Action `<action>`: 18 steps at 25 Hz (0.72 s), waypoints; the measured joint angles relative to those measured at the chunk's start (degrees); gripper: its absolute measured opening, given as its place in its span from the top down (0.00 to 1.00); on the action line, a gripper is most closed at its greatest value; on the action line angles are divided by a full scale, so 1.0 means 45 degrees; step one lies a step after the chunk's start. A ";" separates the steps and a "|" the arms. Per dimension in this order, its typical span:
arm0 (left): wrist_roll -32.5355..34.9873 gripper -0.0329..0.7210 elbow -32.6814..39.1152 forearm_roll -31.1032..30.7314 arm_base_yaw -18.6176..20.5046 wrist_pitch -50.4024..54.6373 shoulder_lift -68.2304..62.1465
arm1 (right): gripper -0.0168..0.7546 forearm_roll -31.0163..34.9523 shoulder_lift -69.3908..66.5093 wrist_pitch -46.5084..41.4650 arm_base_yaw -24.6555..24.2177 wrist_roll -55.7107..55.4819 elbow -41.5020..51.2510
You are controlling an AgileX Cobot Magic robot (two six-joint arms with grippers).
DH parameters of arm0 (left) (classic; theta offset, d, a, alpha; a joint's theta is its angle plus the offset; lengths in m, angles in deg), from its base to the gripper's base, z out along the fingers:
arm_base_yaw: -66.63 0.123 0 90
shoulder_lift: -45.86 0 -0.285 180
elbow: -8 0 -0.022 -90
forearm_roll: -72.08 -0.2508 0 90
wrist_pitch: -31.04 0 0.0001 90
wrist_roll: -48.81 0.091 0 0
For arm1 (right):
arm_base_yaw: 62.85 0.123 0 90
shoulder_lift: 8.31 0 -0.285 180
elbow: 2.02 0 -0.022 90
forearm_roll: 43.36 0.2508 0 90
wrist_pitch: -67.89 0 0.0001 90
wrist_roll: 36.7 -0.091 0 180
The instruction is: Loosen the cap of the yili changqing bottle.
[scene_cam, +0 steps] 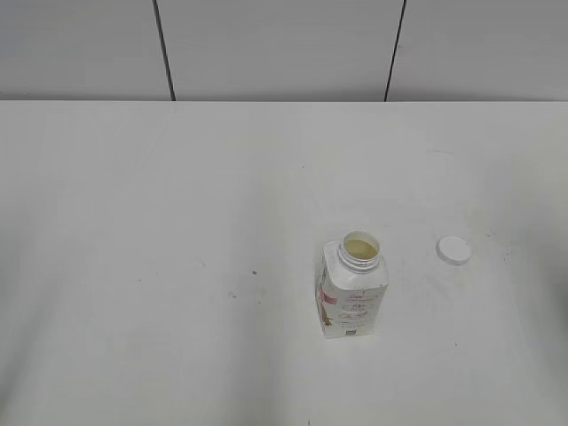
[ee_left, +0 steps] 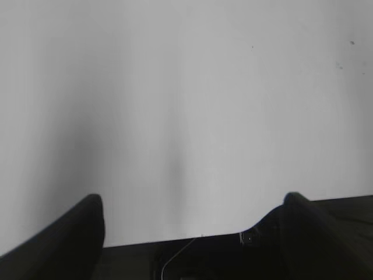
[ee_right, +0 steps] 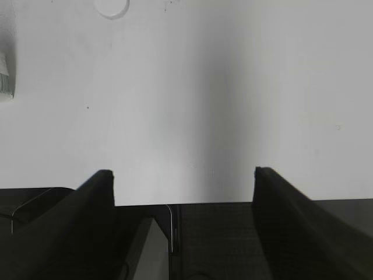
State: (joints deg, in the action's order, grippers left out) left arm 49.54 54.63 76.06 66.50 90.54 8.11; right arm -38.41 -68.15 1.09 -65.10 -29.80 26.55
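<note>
The yili changqing bottle (scene_cam: 352,289) stands upright on the white table, right of centre, with its wide neck uncovered and pale liquid showing inside. The white cap (scene_cam: 453,250) lies flat on the table to the bottle's right, apart from it. In the right wrist view the cap (ee_right: 111,8) is at the top edge and a bit of the bottle (ee_right: 5,70) at the left edge. My right gripper (ee_right: 183,175) is open and empty. My left gripper (ee_left: 192,201) is open and empty over bare table. Neither gripper shows in the exterior view.
The white table (scene_cam: 177,222) reaches back to a grey panelled wall (scene_cam: 275,49). A few small dark specks (scene_cam: 254,272) mark the tabletop left of the bottle.
</note>
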 joint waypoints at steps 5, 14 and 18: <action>0.0000 0.21 0.0030 -0.0052 0.0000 0.0036 0.1678 | 0.23 0.0000 0.1594 0.0082 0.0000 0.0000 0.0536; 0.0000 0.21 0.0121 -0.0130 0.0000 0.0107 0.4836 | 0.23 0.0000 0.3402 0.0232 0.0000 0.0322 0.1985; 0.0000 0.21 0.0121 -0.0142 0.0000 0.0140 0.5404 | 0.23 0.0000 0.4119 0.0408 0.0000 0.0822 0.2902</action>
State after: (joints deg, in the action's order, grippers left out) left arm 49.54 55.18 75.42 66.50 91.17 32.43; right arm -38.41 -49.62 2.93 -65.10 -26.11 39.61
